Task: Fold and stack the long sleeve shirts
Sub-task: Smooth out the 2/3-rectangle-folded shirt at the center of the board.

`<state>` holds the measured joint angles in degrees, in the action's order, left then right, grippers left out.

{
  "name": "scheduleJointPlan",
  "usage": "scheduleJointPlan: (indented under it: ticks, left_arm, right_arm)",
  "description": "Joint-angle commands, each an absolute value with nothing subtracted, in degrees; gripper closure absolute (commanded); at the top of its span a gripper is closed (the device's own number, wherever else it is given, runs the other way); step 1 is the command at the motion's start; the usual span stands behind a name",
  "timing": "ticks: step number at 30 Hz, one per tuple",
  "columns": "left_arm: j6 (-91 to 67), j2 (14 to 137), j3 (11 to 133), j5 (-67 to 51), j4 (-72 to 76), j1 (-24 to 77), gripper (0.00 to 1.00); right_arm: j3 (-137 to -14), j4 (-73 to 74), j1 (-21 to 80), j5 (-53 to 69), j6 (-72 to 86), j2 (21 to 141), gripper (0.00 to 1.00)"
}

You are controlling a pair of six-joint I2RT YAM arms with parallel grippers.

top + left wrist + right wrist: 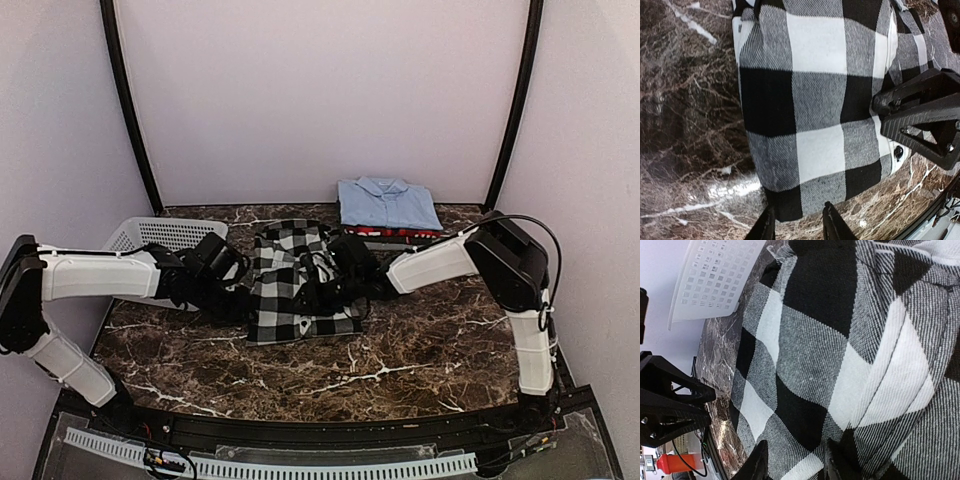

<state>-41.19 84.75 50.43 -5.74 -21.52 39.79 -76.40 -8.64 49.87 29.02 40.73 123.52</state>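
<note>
Both the left gripper [796, 223] and right gripper [797, 461] moving over the black-and-white checked shirt [285, 292], left jaws standing parted astride its hem, right jaws' grip impossible to tell.

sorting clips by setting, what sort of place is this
Probably a lab robot booth, not a home: plain white panels enclose a marble-look table, the left arm and right arm are bolted at its near edge, and a folded light blue shirt sits at the back.
</note>
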Motion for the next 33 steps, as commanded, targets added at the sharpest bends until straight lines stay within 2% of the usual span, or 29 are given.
scheduleJointPlan:
  ticks: [1,8,18,28,33]
  left_arm:
    - [-44.8,80.5,45.9,-7.8,-21.8,40.8,0.68]
    - [-48.0,76.9,38.8,-10.2,-17.5,41.0,0.67]
    - [-50.9,77.7,35.4,-9.8,-12.8,41.0,0.67]
    - [-50.9,78.0,34.2,-9.9,-11.1,40.9,0.67]
    - [-50.0,78.1,33.8,-10.2,-10.5,40.9,0.68]
  right_arm:
    - [-74.6,-7.4,50.3,27.1,38.5,117.1,0.65]
    - [-68.2,-9.7,51.5,28.6,39.1,113.2,0.65]
    - [-64.2,-13.0,52.1,32.0,41.3,117.8,0.67]
    - [-64.4,-6.6,51.6,28.3,38.0,108.2,0.65]
    - [-59.9,-2.6,49.7,25.5,34.9,102.7,0.65]
